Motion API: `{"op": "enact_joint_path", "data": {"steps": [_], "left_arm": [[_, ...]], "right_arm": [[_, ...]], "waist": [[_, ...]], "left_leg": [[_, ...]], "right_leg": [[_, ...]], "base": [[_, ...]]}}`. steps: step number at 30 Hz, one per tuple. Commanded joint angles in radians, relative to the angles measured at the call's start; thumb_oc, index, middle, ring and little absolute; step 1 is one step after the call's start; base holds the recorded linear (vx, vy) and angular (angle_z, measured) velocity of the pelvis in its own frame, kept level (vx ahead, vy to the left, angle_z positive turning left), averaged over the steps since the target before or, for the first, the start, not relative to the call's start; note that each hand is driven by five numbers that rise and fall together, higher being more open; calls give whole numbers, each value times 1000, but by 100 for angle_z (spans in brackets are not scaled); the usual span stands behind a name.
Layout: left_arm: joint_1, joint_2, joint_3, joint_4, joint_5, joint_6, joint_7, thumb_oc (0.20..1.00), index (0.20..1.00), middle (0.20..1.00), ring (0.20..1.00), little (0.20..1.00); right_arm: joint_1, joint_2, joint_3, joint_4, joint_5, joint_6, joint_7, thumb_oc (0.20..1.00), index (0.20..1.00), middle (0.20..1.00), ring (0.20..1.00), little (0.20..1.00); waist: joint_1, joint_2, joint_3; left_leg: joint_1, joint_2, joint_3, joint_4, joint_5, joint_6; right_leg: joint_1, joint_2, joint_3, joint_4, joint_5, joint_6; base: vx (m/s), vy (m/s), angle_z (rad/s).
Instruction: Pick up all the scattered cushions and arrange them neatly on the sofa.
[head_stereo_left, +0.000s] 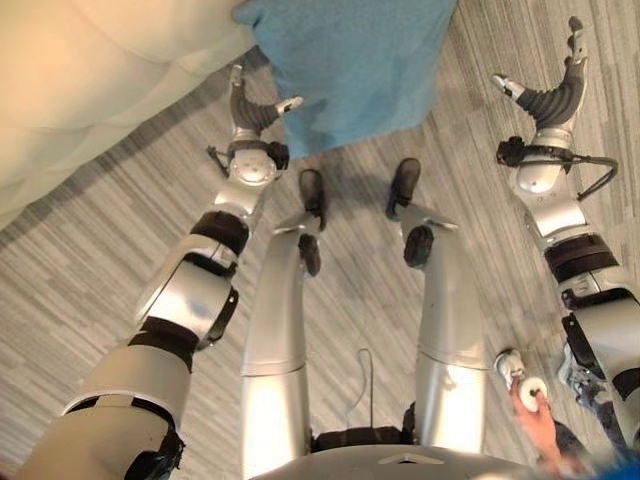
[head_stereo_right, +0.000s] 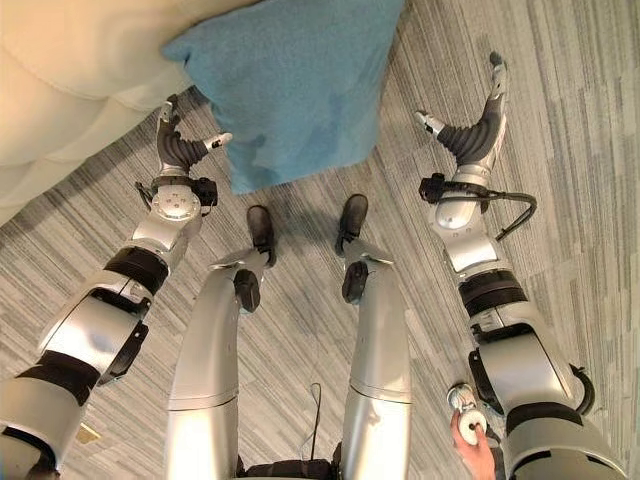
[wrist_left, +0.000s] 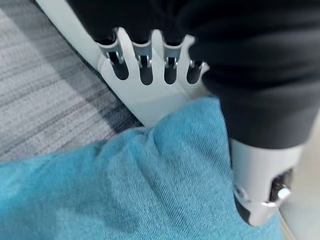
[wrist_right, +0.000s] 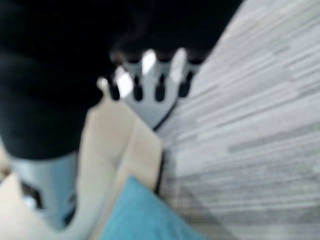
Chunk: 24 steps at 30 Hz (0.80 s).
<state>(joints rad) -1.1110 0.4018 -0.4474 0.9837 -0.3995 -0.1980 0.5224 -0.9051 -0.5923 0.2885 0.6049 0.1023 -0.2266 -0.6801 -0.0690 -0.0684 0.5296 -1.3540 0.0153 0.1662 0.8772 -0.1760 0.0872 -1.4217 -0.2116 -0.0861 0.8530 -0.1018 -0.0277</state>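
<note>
A blue cushion (head_stereo_left: 350, 60) lies on the floor and leans with its far side against the cream sofa (head_stereo_left: 100, 80). My left hand (head_stereo_left: 250, 112) is at the cushion's near left corner. Its fingers are straight and point at the sofa's edge, and its thumb rests against the blue cloth (wrist_left: 125, 190). My right hand (head_stereo_left: 552, 100) hangs over bare floor to the right of the cushion, well apart from it, with fingers straight and thumb spread. The right wrist view shows a corner of the cushion (wrist_right: 145, 215) beside the sofa (wrist_right: 115, 145).
Grey striped carpet (head_stereo_left: 120, 230) covers the floor around the cushion. At the lower right a person's hand (head_stereo_left: 535, 420) holds a small white device close to my right arm. The sofa fills the upper left.
</note>
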Motion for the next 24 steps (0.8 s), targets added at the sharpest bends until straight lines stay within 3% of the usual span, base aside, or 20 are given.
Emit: {"op": "enact_joint_path", "data": {"steps": [1, 17, 24], "left_arm": [[-22, -7, 9, 13, 46, -15, 5, 1000, 1000, 1000, 1000, 1000], [-74, -38, 54, 57, -27, 18, 89, 1000, 1000, 1000, 1000, 1000], [-62, -33, 74, 69, -105, 14, 57, 1000, 1000, 1000, 1000, 1000]], "right_arm": [[42, -55, 7, -67, -32, -47, -10, 1000, 1000, 1000, 1000, 1000], [-38, -132, 48, -71, -37, -17, -5, 1000, 1000, 1000, 1000, 1000], [1, -132, 21, -82, -29, -18, 14, 1000, 1000, 1000, 1000, 1000]], "waist": [[-8, 33, -85], [1, 73, -64], [-3, 73, -46]], "left_leg": [[-38, -55, -116, -49, -90, -42], [-186, -40, -94, 48, -93, -35], [-215, -40, -110, 91, -89, -41]], "right_leg": [[37, 33, 77, 12, -116, 97], [-128, 44, 113, 112, -116, 102], [-148, 54, 107, 143, -119, 90]], "base": [[-3, 45, -4], [16, 2, -7], [8, -37, -3]]}}
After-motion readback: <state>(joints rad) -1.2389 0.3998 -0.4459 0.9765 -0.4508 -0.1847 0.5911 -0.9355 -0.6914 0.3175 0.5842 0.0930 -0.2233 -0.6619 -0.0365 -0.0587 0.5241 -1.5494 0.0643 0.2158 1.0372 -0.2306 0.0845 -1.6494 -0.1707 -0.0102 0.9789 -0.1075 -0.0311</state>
